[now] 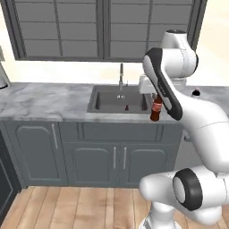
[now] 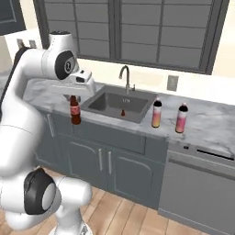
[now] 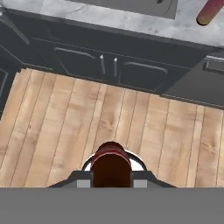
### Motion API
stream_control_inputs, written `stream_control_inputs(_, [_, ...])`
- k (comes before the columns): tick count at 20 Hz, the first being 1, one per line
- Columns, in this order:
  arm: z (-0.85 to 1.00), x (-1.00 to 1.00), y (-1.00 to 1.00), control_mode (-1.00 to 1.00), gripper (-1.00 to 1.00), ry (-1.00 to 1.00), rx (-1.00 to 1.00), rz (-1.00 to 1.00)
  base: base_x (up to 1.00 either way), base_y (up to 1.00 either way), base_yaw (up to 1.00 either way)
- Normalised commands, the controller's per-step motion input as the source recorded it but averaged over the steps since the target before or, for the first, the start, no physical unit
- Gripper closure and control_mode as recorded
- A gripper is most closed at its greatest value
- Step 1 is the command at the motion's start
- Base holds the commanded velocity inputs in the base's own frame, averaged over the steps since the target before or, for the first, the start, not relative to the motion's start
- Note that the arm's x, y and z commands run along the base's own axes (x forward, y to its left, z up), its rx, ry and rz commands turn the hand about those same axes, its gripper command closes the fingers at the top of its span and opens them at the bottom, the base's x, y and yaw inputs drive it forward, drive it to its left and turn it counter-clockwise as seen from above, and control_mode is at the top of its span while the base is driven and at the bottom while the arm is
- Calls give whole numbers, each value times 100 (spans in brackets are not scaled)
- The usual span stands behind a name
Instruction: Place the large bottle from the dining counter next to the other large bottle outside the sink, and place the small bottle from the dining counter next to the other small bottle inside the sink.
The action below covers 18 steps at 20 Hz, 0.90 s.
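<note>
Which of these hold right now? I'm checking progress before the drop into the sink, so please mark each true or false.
1. The gripper is shut on the small bottle. True.
2. The held bottle is already down inside the sink. False: it hangs upright in front of the counter edge, over the floor.
3. Two large bottles stand on the counter outside the basin. True.
4. The sink is empty. False: the other small bottle is in it.
5. The cabinet doors below the sink are open. False: they are closed.
</note>
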Motion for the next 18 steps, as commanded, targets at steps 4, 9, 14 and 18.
stream_control_inputs(4, [0,0,0,100,100,0,0,0,6,92,-35])
stream_control_inputs(9, [0,0,0,100,100,0,0,0,11,63,-20])
stream_control_inputs(14, [0,0,0,100,100,0,0,0,42,3,-13])
stream_control_inputs(18, [0,0,0,100,100,0,0,0,63,-1,-14])
